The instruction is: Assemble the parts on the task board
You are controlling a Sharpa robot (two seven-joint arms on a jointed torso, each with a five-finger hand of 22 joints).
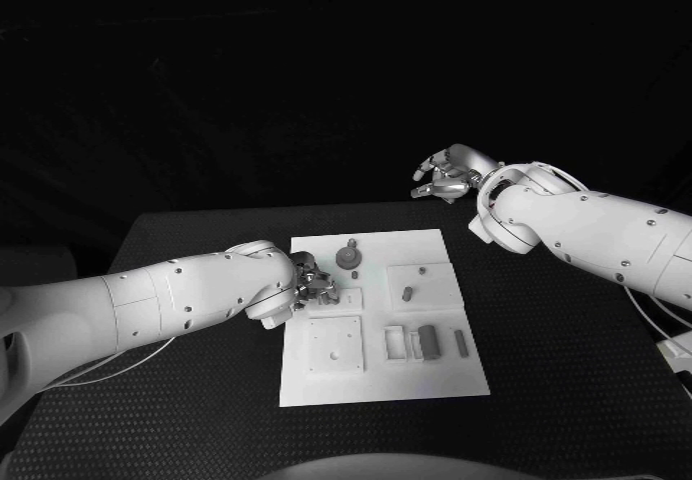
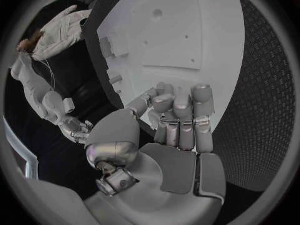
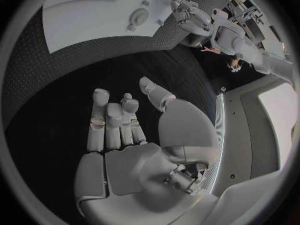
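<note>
Two hands appear in the head view: left hand over the task board's left edge mid-counter, fingers curled, contents indiscernible; right hand raised beyond it, fingers spread, empty. Left wrist view: curled fingers hide any part. Right wrist view: loose fingers. No legible writing.

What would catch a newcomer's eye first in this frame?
The white task board stands out on the black table, with small grey parts on it. The left hand sits at the board's left edge, while the right hand hangs empty beyond the table's far edge.
</note>
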